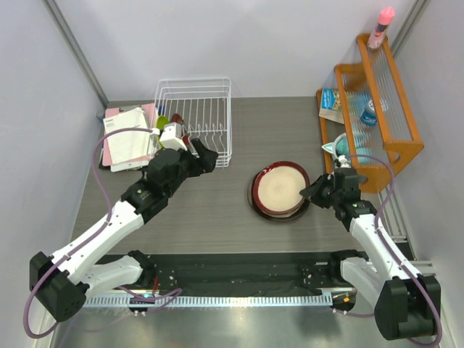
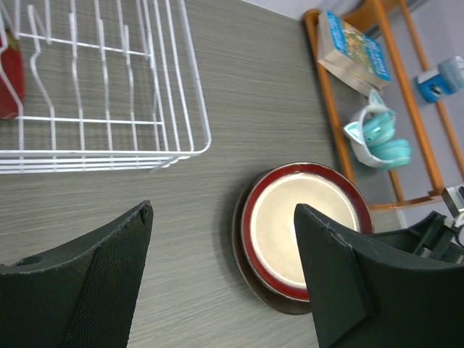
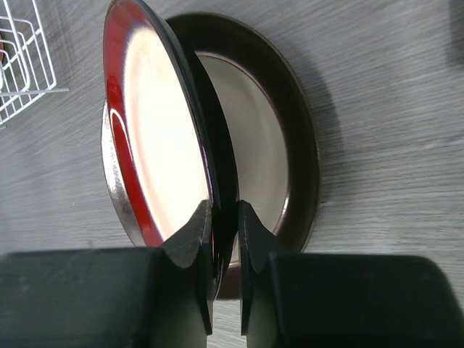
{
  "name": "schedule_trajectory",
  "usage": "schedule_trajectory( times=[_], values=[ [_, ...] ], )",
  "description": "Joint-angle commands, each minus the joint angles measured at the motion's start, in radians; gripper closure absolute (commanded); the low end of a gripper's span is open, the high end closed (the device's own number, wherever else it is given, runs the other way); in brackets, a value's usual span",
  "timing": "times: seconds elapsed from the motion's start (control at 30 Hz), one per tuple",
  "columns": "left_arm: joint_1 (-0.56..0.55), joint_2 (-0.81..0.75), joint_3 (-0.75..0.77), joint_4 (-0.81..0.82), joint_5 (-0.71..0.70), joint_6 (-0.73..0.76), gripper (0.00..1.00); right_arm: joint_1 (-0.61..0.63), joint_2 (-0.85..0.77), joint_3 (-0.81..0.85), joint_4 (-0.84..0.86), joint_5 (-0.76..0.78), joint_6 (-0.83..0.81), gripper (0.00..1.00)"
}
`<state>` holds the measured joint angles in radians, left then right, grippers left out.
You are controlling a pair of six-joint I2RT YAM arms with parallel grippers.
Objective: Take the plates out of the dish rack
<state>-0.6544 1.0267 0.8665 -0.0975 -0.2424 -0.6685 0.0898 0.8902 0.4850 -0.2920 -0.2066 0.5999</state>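
The white wire dish rack [image 1: 194, 116] stands at the back left; it also shows in the left wrist view [image 2: 109, 87]. A glossy red plate [image 2: 9, 80] stands in it, and a lime green plate [image 1: 161, 122] shows just behind my left wrist. My left gripper [image 1: 209, 156] is open and empty at the rack's front right corner [image 2: 223, 210]. My right gripper [image 1: 312, 190] is shut on the rim of the dark-red-rimmed plate [image 3: 156, 138]. It holds that plate tilted over the dark brown-rimmed plate [image 3: 290, 145], which lies flat on the table.
An orange wooden shelf [image 1: 380, 109] stands at the right with teal headphones [image 2: 377, 138], a book [image 2: 355, 51] and a pink bottle [image 1: 380, 25]. Papers and a pink folder [image 1: 127, 138] lie left of the rack.
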Motion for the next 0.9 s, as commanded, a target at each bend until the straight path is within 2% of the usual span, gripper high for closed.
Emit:
schedule_trajectory(
  times=[0.0,0.17,0.37,0.47,0.53,0.57,0.6,0.63,0.7,0.73,0.83,0.87],
  values=[
    [-0.002,-0.027,0.025,-0.036,-0.093,0.044,0.2,-0.005,0.022,0.0,0.217,-0.114,0.055,0.99],
    [-0.001,-0.042,0.008,-0.039,-0.124,0.052,0.17,-0.007,0.087,0.0,0.229,-0.148,0.06,0.99],
    [-0.001,-0.037,0.005,-0.039,-0.133,0.052,0.16,-0.007,0.153,0.027,0.145,-0.122,0.038,0.98],
    [-0.001,-0.027,0.005,-0.039,-0.13,0.049,0.16,-0.005,0.168,0.032,0.125,-0.111,0.023,0.85],
    [-0.001,-0.019,0.005,-0.039,-0.124,0.047,0.16,-0.005,0.174,0.037,0.117,-0.117,0.017,0.85],
    [0.001,-0.017,0.005,-0.038,-0.123,0.047,0.16,-0.005,0.177,0.037,0.117,-0.114,0.014,0.81],
    [-0.001,-0.016,0.005,-0.039,-0.121,0.047,0.16,-0.005,0.179,0.037,0.108,-0.109,0.009,0.74],
    [-0.001,-0.014,0.005,-0.038,-0.121,0.047,0.16,-0.007,0.179,0.037,0.108,-0.102,0.008,0.63],
    [-0.001,-0.01,0.006,-0.041,-0.126,0.049,0.15,-0.005,0.185,0.04,0.102,-0.097,0.001,0.59],
    [-0.001,-0.007,0.011,-0.042,-0.129,0.052,0.15,-0.007,0.188,0.04,0.1,-0.091,-0.002,0.54],
    [0.001,-0.001,0.02,-0.056,-0.144,0.063,0.14,-0.007,0.204,0.047,0.09,-0.096,-0.015,0.53],
    [0.001,-0.001,0.022,-0.057,-0.15,0.072,0.14,-0.005,0.205,0.05,0.088,-0.088,-0.015,0.49]
  ],
)
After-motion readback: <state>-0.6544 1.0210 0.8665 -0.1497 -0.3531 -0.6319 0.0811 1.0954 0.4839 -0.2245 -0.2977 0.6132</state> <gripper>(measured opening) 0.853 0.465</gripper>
